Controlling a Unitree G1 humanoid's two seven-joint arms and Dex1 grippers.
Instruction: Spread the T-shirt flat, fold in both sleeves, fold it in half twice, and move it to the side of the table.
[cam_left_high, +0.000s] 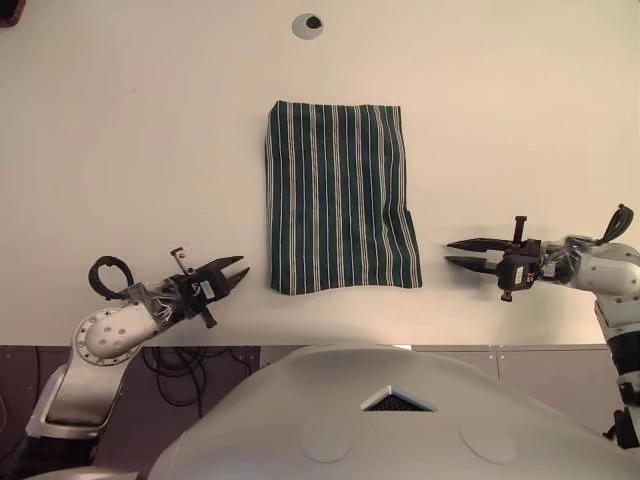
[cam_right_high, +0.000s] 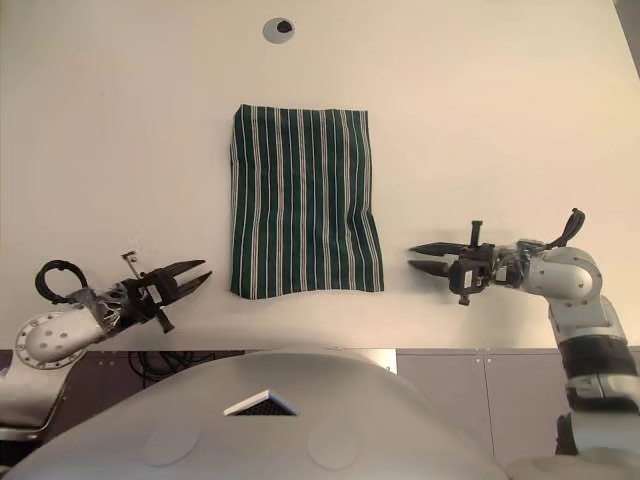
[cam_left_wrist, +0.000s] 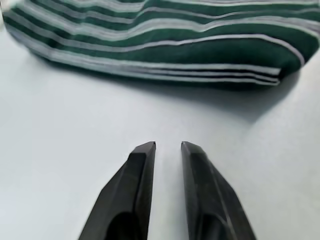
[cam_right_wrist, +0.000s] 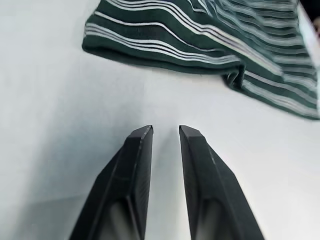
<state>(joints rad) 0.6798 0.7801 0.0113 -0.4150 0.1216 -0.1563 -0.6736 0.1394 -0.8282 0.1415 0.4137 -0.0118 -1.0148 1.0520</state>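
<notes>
The T-shirt (cam_left_high: 338, 196), dark green with thin white stripes, lies folded into a tall rectangle in the middle of the white table (cam_left_high: 130, 150). My left gripper (cam_left_high: 240, 272) hovers just left of the shirt's near left corner, open, with nothing between its fingers. My right gripper (cam_left_high: 450, 253) is a short way right of the shirt's near right corner, also open and holding nothing. The left wrist view shows the folded shirt edge (cam_left_wrist: 165, 45) ahead of the left gripper (cam_left_wrist: 168, 145). In the right wrist view the shirt (cam_right_wrist: 210, 35) lies beyond the right gripper (cam_right_wrist: 165, 129).
A round grey cable port (cam_left_high: 308, 25) sits in the table at the far side behind the shirt. The table's near edge (cam_left_high: 330, 344) runs close under both grippers. Bare tabletop stretches to the left and right of the shirt.
</notes>
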